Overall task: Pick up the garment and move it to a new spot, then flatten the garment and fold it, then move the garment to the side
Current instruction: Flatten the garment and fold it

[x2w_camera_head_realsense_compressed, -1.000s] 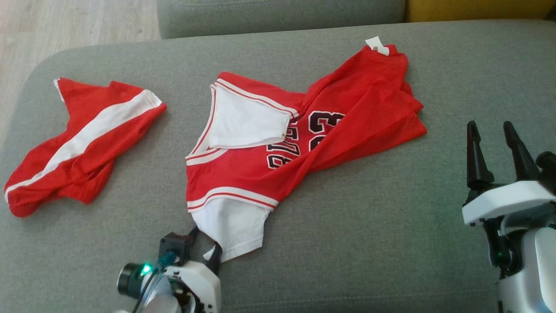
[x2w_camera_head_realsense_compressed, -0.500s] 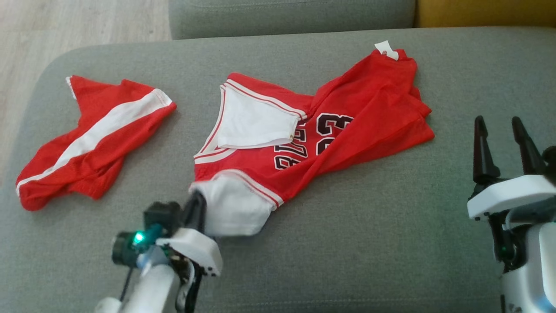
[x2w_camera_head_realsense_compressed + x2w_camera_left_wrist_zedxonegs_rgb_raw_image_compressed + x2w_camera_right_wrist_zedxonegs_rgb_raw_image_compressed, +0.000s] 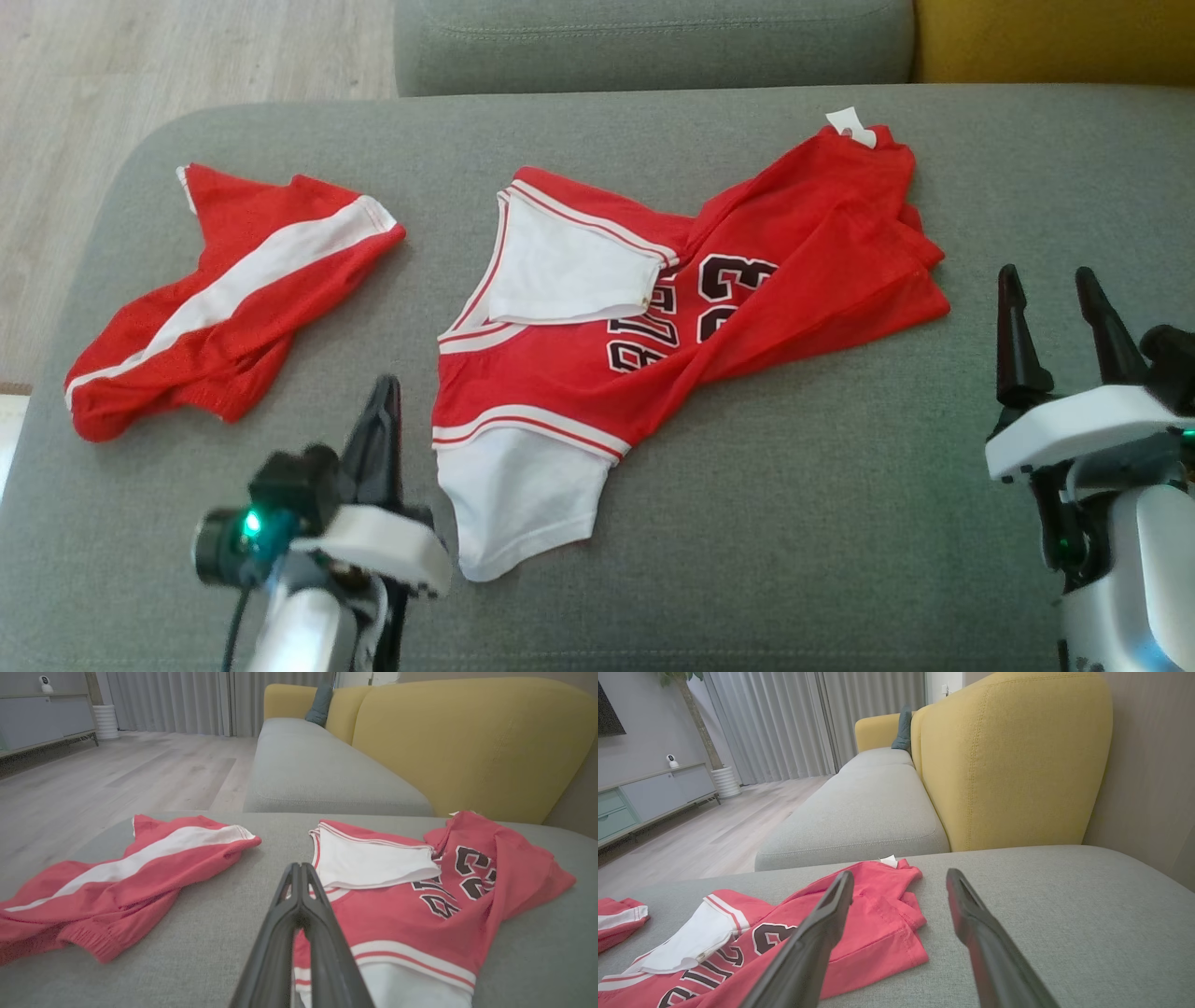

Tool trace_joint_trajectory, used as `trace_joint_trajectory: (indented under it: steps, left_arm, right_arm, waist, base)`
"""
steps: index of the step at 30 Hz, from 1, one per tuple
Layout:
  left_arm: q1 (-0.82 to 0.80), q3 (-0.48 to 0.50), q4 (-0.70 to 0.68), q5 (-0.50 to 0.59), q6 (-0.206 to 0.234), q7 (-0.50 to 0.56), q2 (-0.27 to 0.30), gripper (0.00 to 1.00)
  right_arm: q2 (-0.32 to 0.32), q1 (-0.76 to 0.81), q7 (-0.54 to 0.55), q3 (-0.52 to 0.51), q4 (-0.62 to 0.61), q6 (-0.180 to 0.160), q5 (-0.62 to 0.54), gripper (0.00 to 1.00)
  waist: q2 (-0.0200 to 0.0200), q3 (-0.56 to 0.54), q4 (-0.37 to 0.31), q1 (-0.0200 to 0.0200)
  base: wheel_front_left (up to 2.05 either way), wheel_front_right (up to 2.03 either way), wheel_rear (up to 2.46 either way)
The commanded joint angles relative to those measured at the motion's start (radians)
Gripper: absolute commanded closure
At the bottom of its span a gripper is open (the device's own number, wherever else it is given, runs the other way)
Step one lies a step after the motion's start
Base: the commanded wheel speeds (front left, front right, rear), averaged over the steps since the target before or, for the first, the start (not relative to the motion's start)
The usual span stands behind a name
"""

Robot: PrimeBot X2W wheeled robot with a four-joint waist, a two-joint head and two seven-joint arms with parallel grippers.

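Observation:
The garment (image 3: 747, 308) is a red jersey with white sleeves and dark numbers, lying crumpled across the middle of the grey cushion (image 3: 840, 523). Its near white sleeve (image 3: 523, 495) rests flat on the cushion. My left gripper (image 3: 385, 397) is shut with nothing between its fingers, just left of that sleeve and apart from it. In the left wrist view the closed fingertips (image 3: 299, 870) point at the gap between the jersey (image 3: 397, 914) and the shorts. My right gripper (image 3: 1055, 289) stands open and empty to the right of the jersey (image 3: 873, 933), its fingers apart (image 3: 900, 877).
A pair of red shorts with a white stripe (image 3: 233, 299) lies on the cushion's left part. Another grey cushion (image 3: 653, 47) and a yellow backrest (image 3: 467, 742) stand beyond. Wooden floor (image 3: 140, 56) lies past the cushion's left edge.
My left gripper shut at the near sleeve, bunched it up briefly, then came away to the left without it. The sleeve lies flat again. The head view has shifted slightly.

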Motion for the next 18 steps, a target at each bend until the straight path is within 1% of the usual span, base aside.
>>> trace_joint_trajectory:
  steps: [1, 4, 8, 9, 10, 11, 15, 18]
  left_arm:
    - [-0.004, 0.033, -0.015, 0.006, -0.007, -0.006, 0.006, 1.0]
    - [0.004, 0.022, 0.014, 0.009, -0.019, -0.006, 0.005, 1.0]
    - [0.014, 0.042, -0.019, 0.004, -0.005, -0.006, 0.004, 1.0]
    - [0.024, 0.061, -0.057, -0.001, 0.003, -0.006, 0.004, 0.42]
    - [0.031, 0.068, -0.08, -0.009, 0.003, -0.006, 0.004, 0.04]
    - [0.038, 0.071, -0.101, -0.017, 0.002, -0.006, 0.004, 0.0]
    - [0.075, 0.086, -0.173, -0.047, 0.011, -0.006, 0.003, 0.0]
    - [0.106, 0.078, -0.202, -0.059, 0.012, -0.006, 0.003, 0.0]
  right_arm:
    - [-0.002, -0.035, -0.005, 0.027, -0.031, -0.001, -0.003, 0.0]
    - [0.0, -0.033, -0.007, 0.029, -0.026, -0.001, -0.002, 0.0]
    - [0.002, -0.025, -0.015, 0.034, -0.022, -0.001, 0.0, 0.0]
    - [0.004, -0.018, -0.024, 0.035, -0.021, -0.001, 0.004, 0.0]
    - [0.005, -0.013, -0.031, 0.036, -0.022, -0.001, 0.008, 0.0]
    - [0.006, -0.008, -0.038, 0.038, -0.024, -0.001, 0.012, 0.0]
    - [0.012, 0.023, -0.064, 0.044, -0.031, -0.001, 0.027, 0.0]
    - [0.018, 0.057, -0.086, 0.049, -0.038, -0.001, 0.046, 0.0]
  waist:
    - [0.0, 0.0, 0.002, 0.0]
    - [0.0, 0.001, 0.005, 0.0]
    - [0.0, -0.003, 0.012, 0.0]
    - [0.0, -0.011, 0.017, 0.0]
    - [0.0, -0.014, 0.02, 0.0]
    - [0.0, -0.019, 0.023, 0.0]
    - [0.0, -0.04, 0.034, 0.0]
    - [0.0, -0.055, 0.039, 0.0]
  base:
    - [0.0, 0.0, 0.0]
    - [0.0, 0.0, 0.0]
    - [0.0, 0.0, 0.0]
    - [0.0, 0.0, 0.0]
    - [0.0, 0.0, 0.0]
    - [0.0, 0.0, 0.0]
    - [0.0, 0.0, 0.0]
    - [0.0, 0.0, 0.0]
